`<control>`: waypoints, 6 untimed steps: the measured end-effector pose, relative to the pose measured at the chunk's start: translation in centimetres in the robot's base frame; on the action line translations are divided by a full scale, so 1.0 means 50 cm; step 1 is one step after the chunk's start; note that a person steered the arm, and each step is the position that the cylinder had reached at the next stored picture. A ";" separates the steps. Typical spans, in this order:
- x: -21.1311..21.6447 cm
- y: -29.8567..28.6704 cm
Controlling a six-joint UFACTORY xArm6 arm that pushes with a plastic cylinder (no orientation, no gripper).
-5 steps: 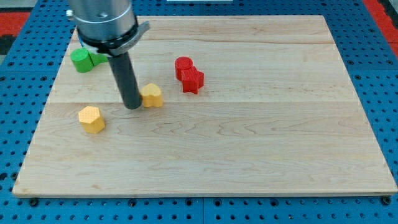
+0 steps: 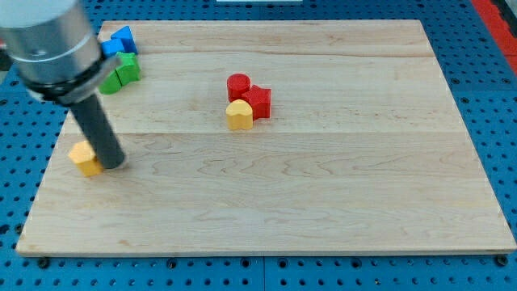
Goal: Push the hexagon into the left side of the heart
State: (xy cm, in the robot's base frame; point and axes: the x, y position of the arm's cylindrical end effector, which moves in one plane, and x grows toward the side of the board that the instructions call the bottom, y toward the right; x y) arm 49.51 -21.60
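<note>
Yellow hexagon [image 2: 85, 158] near board's [image 2: 339, 202] left edge, well apart from yellow heart [image 2: 238, 115] beside red blocks [image 2: 250, 95]. My tip [image 2: 114, 164], bare rod without jaws, touching hexagon's right. Pushing stage; next, pushing hexagon further leftward.

A straight, smooth dark grey rod ending in my tip [image 2: 114, 166] hangs from a wider, blurred silver-grey metal cylinder with a darker band round its base.

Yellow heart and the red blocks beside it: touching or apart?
Touching. The camera view shows the yellow heart pressed against the red star-like block, its top edge meeting the red cylinder, with no board visible between them.
</note>
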 end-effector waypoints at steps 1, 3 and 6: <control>0.000 -0.007; -0.009 -0.010; -0.016 -0.043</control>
State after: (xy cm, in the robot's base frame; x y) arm 48.71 -23.75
